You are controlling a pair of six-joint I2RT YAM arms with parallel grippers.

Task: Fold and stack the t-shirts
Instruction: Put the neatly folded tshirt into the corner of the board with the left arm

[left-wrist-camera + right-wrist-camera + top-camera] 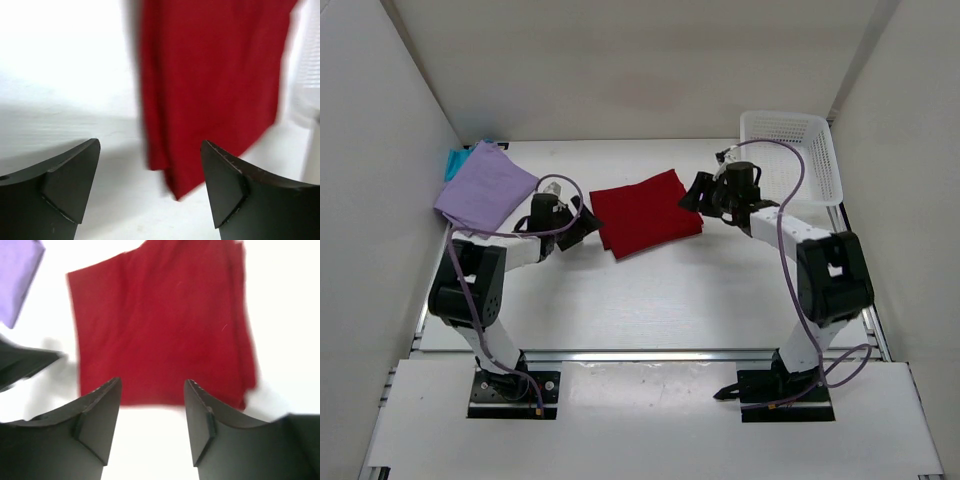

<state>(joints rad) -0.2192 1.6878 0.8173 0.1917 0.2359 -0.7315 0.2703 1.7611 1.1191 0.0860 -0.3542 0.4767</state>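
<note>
The deep red t-shirt (645,212) lies folded flat in the middle of the table, and fills much of both wrist views (210,75) (160,325). The lavender t-shirt (485,187) lies folded at the back left, also seen in the right wrist view (17,275). It sits on the teal t-shirt (453,160), of which only an edge shows. My left gripper (588,222) (150,150) hangs open just off the red shirt's left corner, holding nothing. My right gripper (695,192) (152,385) stands open at the shirt's right edge, empty.
A white lattice basket (820,150) stands at the back right corner, behind the right arm. White walls close in the table on the left, back and right. The left gripper's dark finger (25,362) shows at the left of the right wrist view.
</note>
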